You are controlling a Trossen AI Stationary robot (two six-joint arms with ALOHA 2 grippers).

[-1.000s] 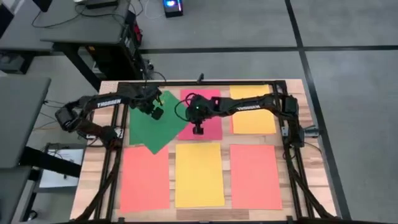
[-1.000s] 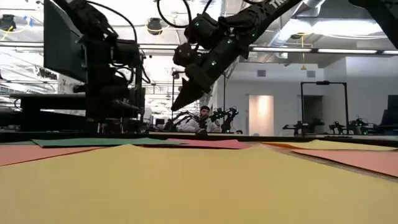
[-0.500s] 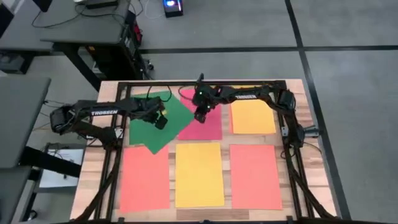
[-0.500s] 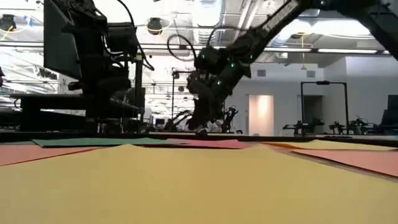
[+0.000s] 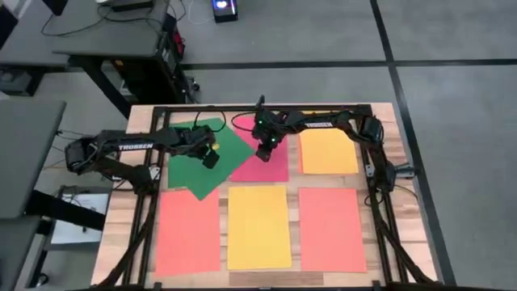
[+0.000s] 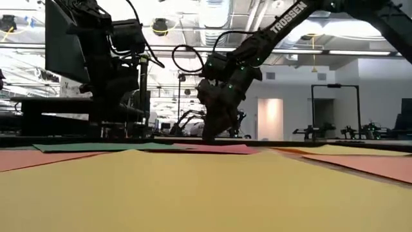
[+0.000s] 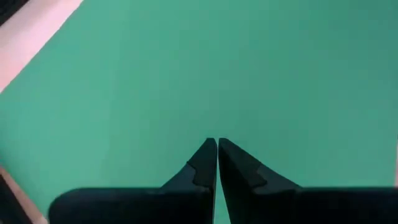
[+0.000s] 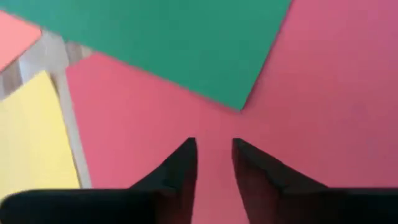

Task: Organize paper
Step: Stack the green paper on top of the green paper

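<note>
Sheets of paper lie flat on the bench (image 5: 380, 121) in the high view. The front row, across the lower part of the frame, holds a pink-red sheet (image 5: 188, 233) at left, a yellow sheet (image 5: 258, 226) in the middle and a second pink-red sheet (image 5: 331, 229) at right, all squared up and apart from one another. The back row holds an orange-yellow sheet (image 5: 328, 151) at upper right, a deeper pink-red sheet (image 5: 273, 166) at upper centre, and a green sheet (image 5: 196, 166) at upper left. The green sheet sits skewed, and one corner overlaps the edge of the deeper pink-red sheet.

My left fingers (image 5: 208, 155) are over the middle of the green sheet. In the left wrist view the tips are closed together, gripping nothing, with green paper filling the frame beyond them.

My right fingers (image 5: 263, 152) are low over the deeper pink-red sheet, near the green sheet's overlapping corner. In the right wrist view they stand slightly parted, holding nothing, with that green corner just ahead of the tips. In the low view they reach almost to the paper surface; I cannot tell whether they touch.
</note>
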